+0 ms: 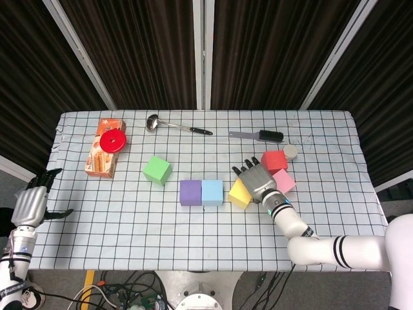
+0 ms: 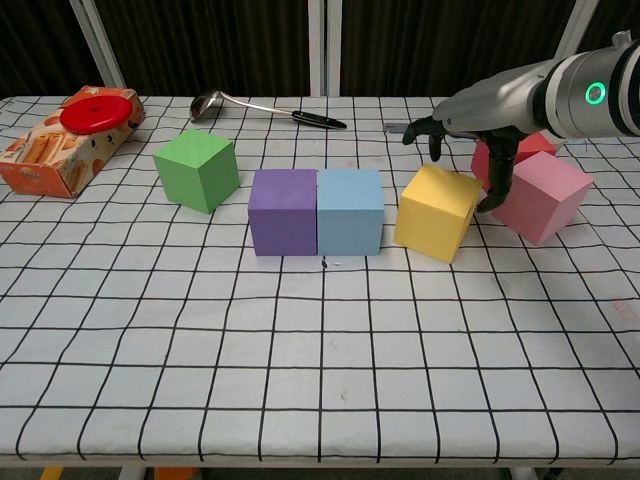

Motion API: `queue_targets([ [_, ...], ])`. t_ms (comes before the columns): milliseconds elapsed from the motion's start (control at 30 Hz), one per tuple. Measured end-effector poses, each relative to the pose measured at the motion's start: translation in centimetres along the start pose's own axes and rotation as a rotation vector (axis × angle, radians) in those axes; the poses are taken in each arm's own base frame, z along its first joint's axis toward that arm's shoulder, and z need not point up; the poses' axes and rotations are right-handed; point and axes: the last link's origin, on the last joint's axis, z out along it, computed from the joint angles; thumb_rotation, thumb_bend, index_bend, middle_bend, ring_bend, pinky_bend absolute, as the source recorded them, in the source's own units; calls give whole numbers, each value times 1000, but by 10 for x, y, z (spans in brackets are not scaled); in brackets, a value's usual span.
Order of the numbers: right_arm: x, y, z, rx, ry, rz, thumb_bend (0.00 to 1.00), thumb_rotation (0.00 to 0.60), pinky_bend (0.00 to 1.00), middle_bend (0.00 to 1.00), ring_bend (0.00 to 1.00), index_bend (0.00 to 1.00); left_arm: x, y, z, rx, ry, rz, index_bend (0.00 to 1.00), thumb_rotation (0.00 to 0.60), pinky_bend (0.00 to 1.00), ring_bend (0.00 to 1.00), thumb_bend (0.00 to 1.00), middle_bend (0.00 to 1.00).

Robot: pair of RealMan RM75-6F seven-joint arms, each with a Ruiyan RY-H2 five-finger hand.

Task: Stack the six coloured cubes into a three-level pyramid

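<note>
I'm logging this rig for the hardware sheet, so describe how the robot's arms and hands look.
Both hands are silver-grey metal with black fingers: the left hand shows only in the head view, the right hand in both. The right arm is glossy white with black bands; its wrist carries a small teal mark, and the chest view shows a glowing green ring there. Loose cables show on the floor in the head view.

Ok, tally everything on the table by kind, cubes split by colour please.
Green cube: 1
Purple cube: 1
Blue cube: 1
Yellow cube: 1
Red cube: 1
Pink cube: 1
Ladle: 1
Snack box: 1
Red disc: 1
Black-handled tool: 1
Small round object: 1
Total: 11
</note>
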Motion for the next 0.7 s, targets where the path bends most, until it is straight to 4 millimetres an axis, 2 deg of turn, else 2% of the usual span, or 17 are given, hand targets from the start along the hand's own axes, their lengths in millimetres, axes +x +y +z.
queue_targets([
  [167, -1, 7, -2, 22, 10, 85, 95, 600, 0, 143, 0, 0, 0, 1, 0, -3, -4, 3, 91, 600, 108, 14, 17, 101],
  [433, 3, 32, -21, 1, 53, 215, 74, 600, 0, 171, 0, 0, 1, 3, 0, -6, -18, -6, 91, 600, 108, 14, 17, 101],
  [700, -2, 27, -41, -27, 114, 310, 50, 600, 0, 148, 0, 0, 2, 3, 0, -11, -15, -2, 91, 600, 108, 14, 16, 101],
])
